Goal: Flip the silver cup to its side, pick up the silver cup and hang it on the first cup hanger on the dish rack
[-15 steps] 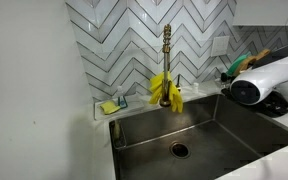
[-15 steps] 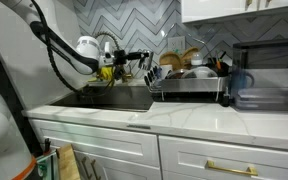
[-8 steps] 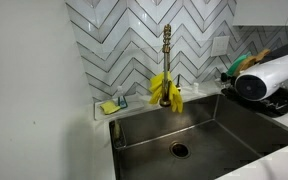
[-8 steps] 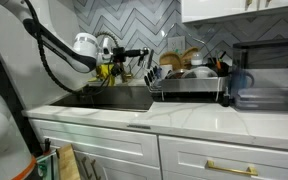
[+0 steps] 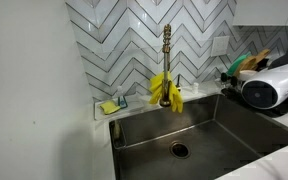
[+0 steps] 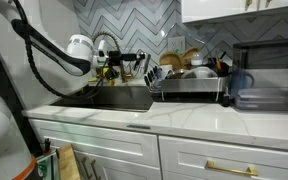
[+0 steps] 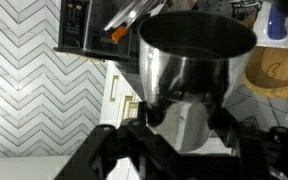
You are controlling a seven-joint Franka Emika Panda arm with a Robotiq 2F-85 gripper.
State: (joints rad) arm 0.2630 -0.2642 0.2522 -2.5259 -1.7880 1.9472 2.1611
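Fingers clamped on silver cup (image 7: 194, 65), centre of wrist view. Gripper (image 7: 184, 132) w/ cup at left end of dish rack (image 6: 189, 88), mid-frame. Risk: smooth metal slips or twists in grip; off-line approach bumps rack, cup drops into sink (image 5: 154, 130).

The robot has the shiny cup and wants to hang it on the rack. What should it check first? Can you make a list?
1. Silver cup gripped in the hand: ok, it sits between the fingers in the wrist view.
2. Dish rack in view: ok, seen in an exterior view.
3. Cup hanger free: cannot tell, too small to make out.
4. Way clear of the faucet and yellow gloves: ok, the arm is off to one side of them.
5. Cup tilted right for hanging: cannot tell.
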